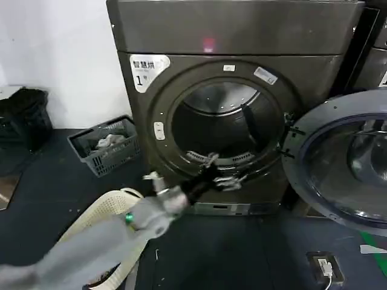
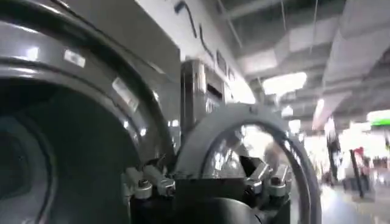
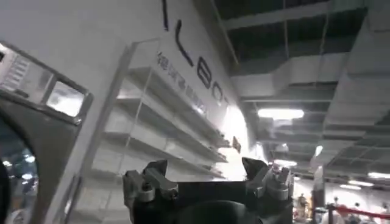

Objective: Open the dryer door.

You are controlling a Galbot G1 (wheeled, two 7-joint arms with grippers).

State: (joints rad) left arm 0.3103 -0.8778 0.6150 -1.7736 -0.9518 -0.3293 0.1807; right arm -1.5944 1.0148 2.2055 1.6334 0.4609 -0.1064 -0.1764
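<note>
The dryer door (image 1: 344,163) already hangs swung wide to the right of the dryer (image 1: 242,36), so opening looks done, my left gripper (image 1: 219,172) by the drum mouth, fingers (image 2: 146,182) apart.

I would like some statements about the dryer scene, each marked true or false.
1. The dryer door is swung open to the right of the dryer. True.
2. The left gripper grips the door's rim. False: it is in front of the drum opening, apart from the door.
3. A grey basket stands left of the dryer. True.
4. The sticker is marked "3". False: "1".
5. The left gripper's fingers are open. True.
</note>
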